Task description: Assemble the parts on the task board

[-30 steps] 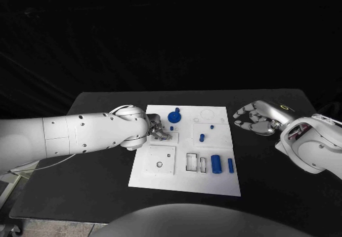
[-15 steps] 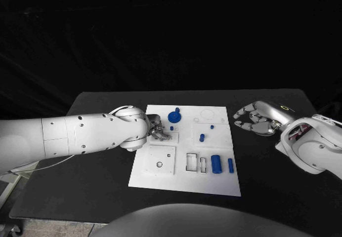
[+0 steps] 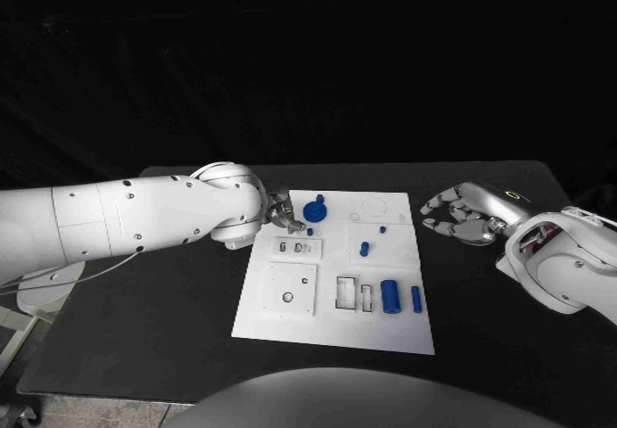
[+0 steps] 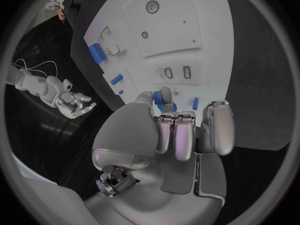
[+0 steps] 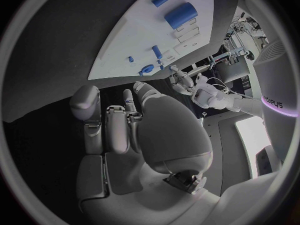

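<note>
The white task board lies mid-table. My left hand hovers over its far left part with fingers curled in, close beside the round blue knob and most likely holding something small. In the left wrist view the knob sits just past the thumb and fingers. A small blue peg stands near the hand, and two more pegs stand mid-board. A thick blue cylinder and a slim one lie at the near right. My right hand hangs off the board's right edge, curled and empty.
Rectangular slots are cut beside the thick cylinder. A raised square plate with small holes sits on the board's near left. Bare black table surrounds the board. The right wrist view shows the board and both cylinders beyond my right hand.
My left arm and hand have moved a little away from me along the board's left side, staying near the round blue knob. The right hand has not moved.
</note>
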Action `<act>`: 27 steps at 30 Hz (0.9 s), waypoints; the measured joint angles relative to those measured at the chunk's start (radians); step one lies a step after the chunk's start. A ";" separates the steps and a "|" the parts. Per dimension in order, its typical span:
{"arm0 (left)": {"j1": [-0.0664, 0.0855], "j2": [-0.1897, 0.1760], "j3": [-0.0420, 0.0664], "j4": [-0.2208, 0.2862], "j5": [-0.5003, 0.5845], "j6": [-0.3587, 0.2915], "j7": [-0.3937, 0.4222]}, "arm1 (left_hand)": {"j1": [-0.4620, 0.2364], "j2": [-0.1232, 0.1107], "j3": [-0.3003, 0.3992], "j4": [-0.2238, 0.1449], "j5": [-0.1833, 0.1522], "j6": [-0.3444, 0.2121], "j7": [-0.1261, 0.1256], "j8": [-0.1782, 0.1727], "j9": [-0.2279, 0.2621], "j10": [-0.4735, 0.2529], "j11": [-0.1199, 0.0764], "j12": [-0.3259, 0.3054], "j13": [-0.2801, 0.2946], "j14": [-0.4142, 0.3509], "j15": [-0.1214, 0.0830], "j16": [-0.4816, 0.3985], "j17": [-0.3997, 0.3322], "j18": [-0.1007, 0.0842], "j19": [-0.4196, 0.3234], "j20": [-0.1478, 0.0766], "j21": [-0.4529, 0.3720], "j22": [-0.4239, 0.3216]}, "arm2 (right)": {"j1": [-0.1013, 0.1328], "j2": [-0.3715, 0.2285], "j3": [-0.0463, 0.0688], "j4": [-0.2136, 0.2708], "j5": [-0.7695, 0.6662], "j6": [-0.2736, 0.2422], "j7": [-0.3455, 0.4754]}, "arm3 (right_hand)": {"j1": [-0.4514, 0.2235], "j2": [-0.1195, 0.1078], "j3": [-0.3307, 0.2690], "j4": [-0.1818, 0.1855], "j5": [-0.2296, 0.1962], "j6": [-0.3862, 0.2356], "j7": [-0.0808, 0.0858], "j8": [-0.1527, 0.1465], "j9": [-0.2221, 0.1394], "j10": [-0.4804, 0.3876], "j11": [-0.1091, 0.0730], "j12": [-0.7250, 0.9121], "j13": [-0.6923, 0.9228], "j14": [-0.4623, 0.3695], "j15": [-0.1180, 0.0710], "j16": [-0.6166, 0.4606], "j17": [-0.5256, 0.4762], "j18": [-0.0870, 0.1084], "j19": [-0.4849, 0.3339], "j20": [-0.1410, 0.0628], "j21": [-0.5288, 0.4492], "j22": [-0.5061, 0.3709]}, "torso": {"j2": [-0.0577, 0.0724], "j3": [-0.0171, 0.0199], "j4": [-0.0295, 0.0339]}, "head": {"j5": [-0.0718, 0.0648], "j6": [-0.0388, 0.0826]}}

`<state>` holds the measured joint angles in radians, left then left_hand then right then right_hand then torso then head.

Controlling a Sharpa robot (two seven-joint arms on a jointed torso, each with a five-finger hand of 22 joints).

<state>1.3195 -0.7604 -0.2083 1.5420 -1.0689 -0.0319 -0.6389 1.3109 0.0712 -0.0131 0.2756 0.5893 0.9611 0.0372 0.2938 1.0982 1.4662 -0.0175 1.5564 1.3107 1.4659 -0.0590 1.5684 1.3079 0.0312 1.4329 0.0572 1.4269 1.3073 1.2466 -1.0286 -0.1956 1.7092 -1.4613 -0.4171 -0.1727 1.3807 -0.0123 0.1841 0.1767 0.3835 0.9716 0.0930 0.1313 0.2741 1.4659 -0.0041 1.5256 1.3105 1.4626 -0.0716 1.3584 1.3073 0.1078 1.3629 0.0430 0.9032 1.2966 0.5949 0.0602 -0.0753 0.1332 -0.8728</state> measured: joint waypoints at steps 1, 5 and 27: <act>0.013 0.005 0.001 -0.011 0.015 0.020 -0.001 | 0.004 -0.002 0.005 -0.001 -0.004 0.000 0.000 0.000 0.000 0.000 0.000 0.000 0.000 0.000 0.000 0.000 0.000 0.000 0.000 0.000 0.000 0.000 | 0.000 0.001 0.000 -0.001 0.000 0.000 0.000 | 0.000 0.000 0.000 0.000 0.000 0.000 0.000 0.000 0.000 0.000 0.000 0.000 0.000 0.000 0.000 0.000 0.000 0.000 0.000 0.000 0.000 0.000 | 0.000 0.0001 0.0001 | 0.001 0.000; 0.042 0.028 0.002 -0.055 0.063 0.092 -0.005 | 0.025 -0.010 0.048 -0.005 -0.064 0.000 0.000 -0.004 0.000 0.000 0.000 -0.005 0.000 0.000 0.000 0.000 0.000 0.000 -0.004 -0.004 -0.007 0.000 | 0.000 0.005 0.000 -0.003 0.002 0.002 0.000 | 0.000 0.000 0.003 0.003 0.004 0.000 0.000 0.000 -0.001 0.000 0.000 0.000 -0.001 0.000 0.000 0.000 0.000 0.000 0.000 0.000 -0.004 0.000 | 0.000 0.0005 0.0001 | 0.004 0.000; 0.051 0.173 -0.006 -0.272 0.169 0.453 -0.042 | 0.019 -0.050 0.163 -0.020 -0.140 0.000 0.012 -0.048 -0.028 0.000 0.000 0.004 -0.003 0.000 0.000 0.000 0.000 0.000 -0.006 -0.001 -0.024 0.001 | -0.001 0.009 0.000 -0.007 0.010 0.014 0.000 | 0.004 0.004 0.006 0.000 0.004 0.000 0.000 0.000 -0.001 0.000 0.000 -0.004 0.000 0.004 0.004 -0.006 0.001 0.000 0.000 0.000 -0.015 -0.003 | 0.001 -0.0001 -0.0002 | 0.023 0.000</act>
<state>1.3709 -0.5870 -0.2148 1.2701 -0.9000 0.4215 -0.6805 1.3295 0.0213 0.1504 0.2559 0.4488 0.9610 0.0487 0.2454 1.0698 1.4662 -0.0175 1.5606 1.3077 1.4659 -0.0590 1.5684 1.3076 0.0312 1.4271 0.0558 1.4033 1.3080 1.2456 -1.0194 -0.1960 1.7019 -1.4510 -0.4031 -0.1731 1.3851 -0.0079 0.1897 0.1768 0.3871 0.9716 0.0930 0.1313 0.2733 1.4658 -0.0041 1.5219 1.3109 1.4662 -0.0680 1.3525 1.3081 0.1077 1.3629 0.0430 0.8884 1.2937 0.5960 0.0601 -0.0755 0.1560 -0.8728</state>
